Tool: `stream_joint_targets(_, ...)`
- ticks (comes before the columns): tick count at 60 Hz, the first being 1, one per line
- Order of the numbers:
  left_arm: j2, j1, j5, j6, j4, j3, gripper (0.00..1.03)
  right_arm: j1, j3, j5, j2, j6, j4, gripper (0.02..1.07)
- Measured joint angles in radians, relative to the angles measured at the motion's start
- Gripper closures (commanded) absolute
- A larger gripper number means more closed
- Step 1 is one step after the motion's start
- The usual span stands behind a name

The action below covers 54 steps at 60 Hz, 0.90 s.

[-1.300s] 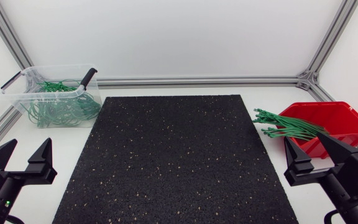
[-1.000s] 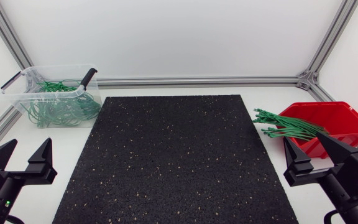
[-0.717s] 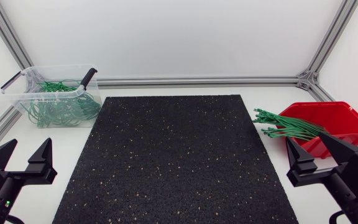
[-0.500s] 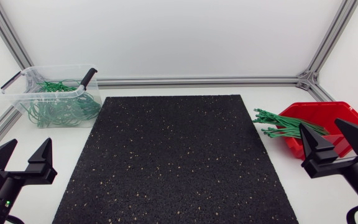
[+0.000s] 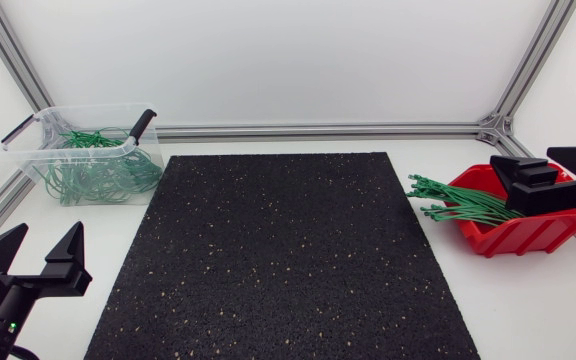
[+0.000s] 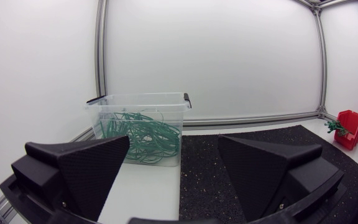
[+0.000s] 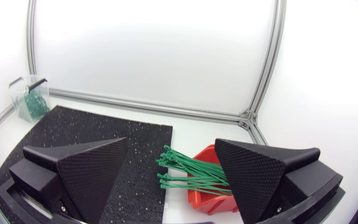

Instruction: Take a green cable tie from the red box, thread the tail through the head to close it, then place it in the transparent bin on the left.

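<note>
Cable ties (image 5: 463,207) pointing leftward, overhanging red box (image 5: 528,233)

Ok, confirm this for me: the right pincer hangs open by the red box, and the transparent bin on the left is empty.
One thing is wrong: the transparent bin is not empty. The head view shows a tangle of looped green cable ties inside it. The rest stands: the right pincer hangs open by the red box.
</note>
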Motion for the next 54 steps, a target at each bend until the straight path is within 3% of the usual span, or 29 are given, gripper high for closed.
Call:
stream_joint_targets(10,0.000,0.000,0.000,0.000,0.000,0.000,0.04,-0.026,0.167,-0.036,0.177,-0.278,-0.172,0.12)
stream_joint_targets(15,0.000,0.000,0.000,0.000,0.000,0.000,0.04,-0.058,0.211,-0.109,0.244,-0.367,-0.200,0.12)
stream_joint_targets(23,0.000,0.000,0.000,0.000,0.000,0.000,0.04,-0.140,0.299,-0.272,0.381,-0.497,-0.341,0.12)
stream_joint_targets(33,0.000,0.000,0.000,0.000,-0.002,0.000,0.04,-0.228,0.432,-0.352,0.584,-0.637,-0.496,0.11)
stream_joint_targets(44,0.000,0.000,0.000,0.000,-0.002,0.000,0.04,-0.255,0.466,-0.364,0.702,-0.732,-0.529,0.11)
stream_joint_targets(54,0.000,-0.004,0.000,0.000,-0.002,0.000,0.04,-0.253,0.404,-0.351,0.702,-0.822,-0.406,0.12)
